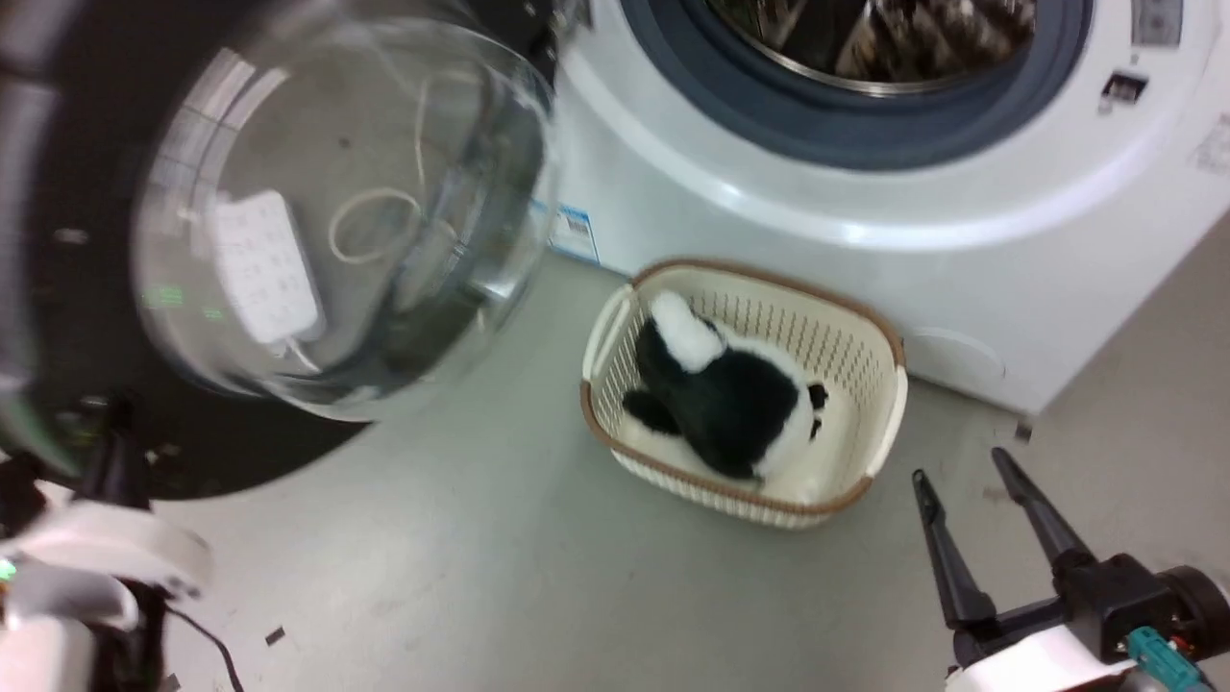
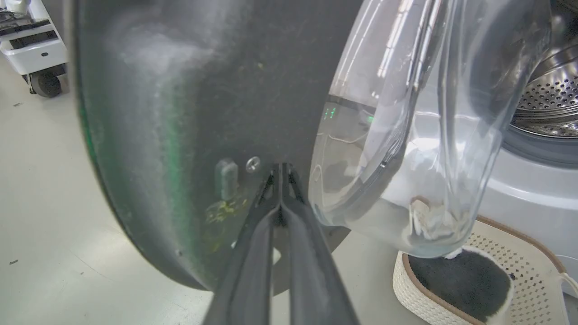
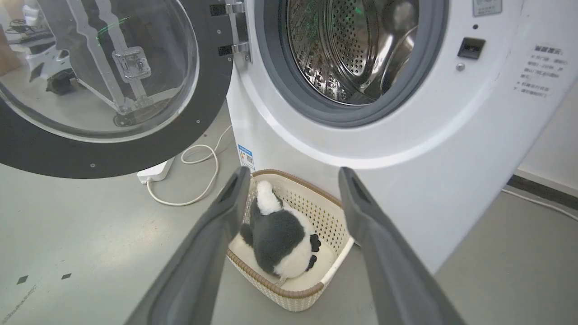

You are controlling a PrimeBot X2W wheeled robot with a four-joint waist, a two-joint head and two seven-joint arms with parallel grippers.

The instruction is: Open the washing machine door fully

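Observation:
The washing machine door [image 1: 58, 288] hangs swung out to the left of the white washing machine [image 1: 730, 192], its clear glass bowl [image 1: 327, 211] bulging toward me. In the right wrist view the door [image 3: 113, 153] stands wide on its metal hinge [image 3: 235, 31], beside the open steel drum [image 3: 356, 45]. My left gripper [image 1: 117, 413] is shut, its tips against the door's black rim [image 2: 180, 113] at the lower edge, close to the glass bowl [image 2: 406, 135]; the left gripper [image 2: 281, 168] holds nothing. My right gripper [image 1: 961, 471] hangs open at the lower right, away from the door.
A cream laundry basket [image 1: 884, 384] holding a black-and-white plush toy [image 1: 721, 394] stands on the grey floor right before the machine. A white power strip [image 3: 156, 170] with a looped cable [image 3: 198, 176] lies under the door. A wheeled white cart [image 2: 36, 49] stands farther off.

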